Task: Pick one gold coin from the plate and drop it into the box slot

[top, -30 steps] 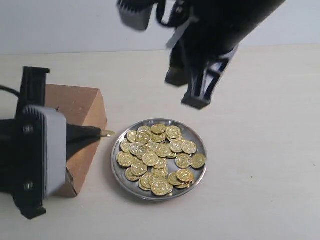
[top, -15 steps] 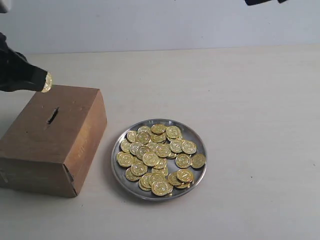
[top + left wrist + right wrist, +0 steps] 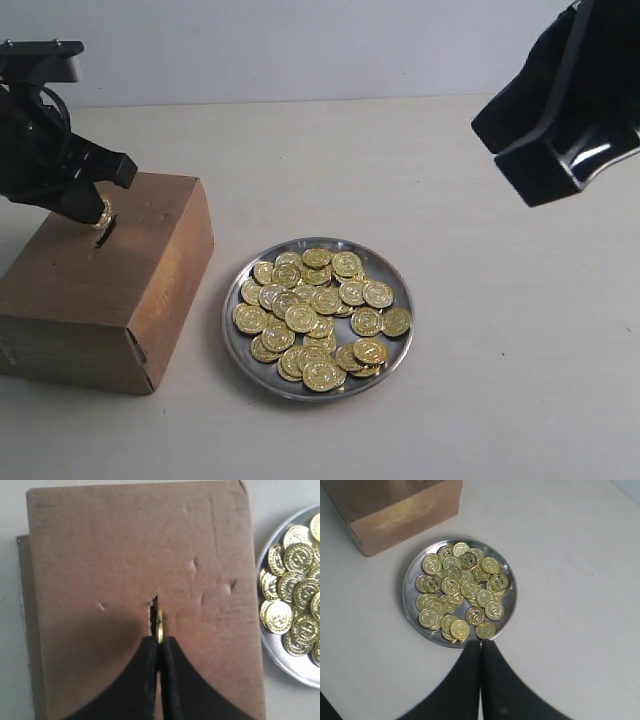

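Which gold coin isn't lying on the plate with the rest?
The coin pinched upright in the left gripper, at the box's slot; all others lie heaped on the plate.

— Boxes?
— One box (image 3: 100,290), with one slot (image 3: 153,611).
— Plates?
— One plate (image 3: 227,335). Coins (image 3: 316,300) on it are heaped and overlapping. I make it roughly thirty, no exact count.
— Others?
— One coin (image 3: 159,622) off the plate. My grippers, two: left gripper (image 3: 159,642), right gripper (image 3: 481,647).
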`<move>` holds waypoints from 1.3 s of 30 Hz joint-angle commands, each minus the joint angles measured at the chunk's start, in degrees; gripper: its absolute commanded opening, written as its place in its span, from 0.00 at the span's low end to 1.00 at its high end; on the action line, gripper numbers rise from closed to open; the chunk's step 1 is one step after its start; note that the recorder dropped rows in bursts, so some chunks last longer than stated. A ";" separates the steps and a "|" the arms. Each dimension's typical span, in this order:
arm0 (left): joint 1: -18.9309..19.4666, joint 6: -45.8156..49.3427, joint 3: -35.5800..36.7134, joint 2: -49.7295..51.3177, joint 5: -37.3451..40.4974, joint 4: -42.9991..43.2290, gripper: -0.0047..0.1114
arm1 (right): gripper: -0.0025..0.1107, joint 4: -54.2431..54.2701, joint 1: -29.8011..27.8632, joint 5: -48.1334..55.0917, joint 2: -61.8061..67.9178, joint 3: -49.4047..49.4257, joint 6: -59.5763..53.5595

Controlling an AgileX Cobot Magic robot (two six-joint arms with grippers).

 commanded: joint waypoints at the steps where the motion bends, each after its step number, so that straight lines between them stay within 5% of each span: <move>1: 0.12 -0.71 -0.47 1.28 0.57 0.35 0.04 | 0.02 -0.12 -0.03 -2.59 -0.16 1.42 -0.56; 14: 0.12 -0.02 -0.47 1.26 0.70 0.35 0.10 | 0.02 -0.12 -0.03 -2.69 -0.16 1.53 -1.48; 17: 0.12 0.53 -0.47 1.26 1.22 0.35 0.28 | 0.02 -0.12 -0.03 -2.69 -0.16 1.53 -1.48; 21: 0.12 2.52 -0.47 0.49 1.77 0.35 0.67 | 0.02 -0.12 -0.03 -2.69 -0.16 1.53 -1.48; 22: 0.12 3.25 -0.47 0.05 2.04 0.35 0.68 | 0.02 -0.12 -0.03 -2.69 -0.16 1.53 -1.48; 24: 0.12 4.31 -0.47 -1.26 2.15 0.35 0.58 | 0.02 -0.12 -0.03 -3.19 -0.28 1.53 -1.48; 27: 0.12 4.43 -0.47 -4.71 0.73 0.08 0.12 | 0.02 -0.56 -0.03 -8.54 -1.57 1.53 0.89; 28: 0.12 4.84 -0.36 -6.59 -0.14 -0.51 0.05 | 0.02 -0.69 -0.03 -10.14 -2.54 1.53 1.84; 34: -0.95 7.62 5.48 -24.23 -15.87 -6.63 0.04 | 0.02 -10.68 -0.03 -26.82 -12.88 5.27 8.78; 39: -4.49 12.47 19.54 -44.04 -30.35 -11.78 0.04 | 0.02 -17.64 -0.03 -34.95 -26.96 17.97 17.95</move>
